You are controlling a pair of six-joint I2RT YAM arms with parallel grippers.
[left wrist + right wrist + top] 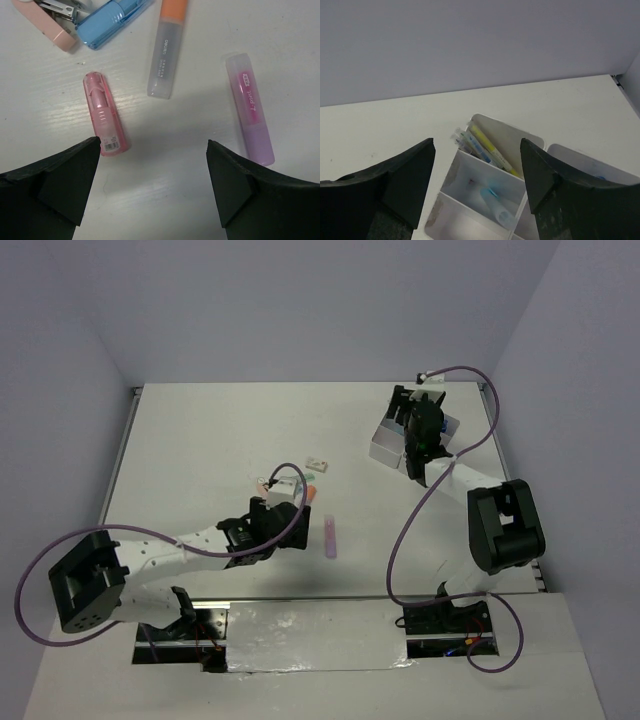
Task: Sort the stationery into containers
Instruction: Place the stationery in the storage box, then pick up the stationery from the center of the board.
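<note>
The left arm lay stretched low from its base toward the middle of the white surface [200, 440]. The left gripper [152, 150] hung just above the surface, spread wide and gripping nothing. A pink marker [105, 115] lay just ahead of its left finger and a purple marker [250, 107] just ahead of its right. An orange-capped marker [165, 55] lay further ahead between the two, all three apart from one another. A blue translucent marker [112, 22] and a pink item with a metal clip [47, 22] lay beyond.

The right arm reached to the far right corner. The right gripper [476, 150] hovered wide open and empty over the white divided tray [510, 125]. Thin pens [485, 147] leaned in the tray's far compartment, and a blue item [495, 202] lay in the next.

Plain pale walls [300, 300] closed the surface on three sides. The tray stood near the right wall, and bare surface lay open to the left and behind.
</note>
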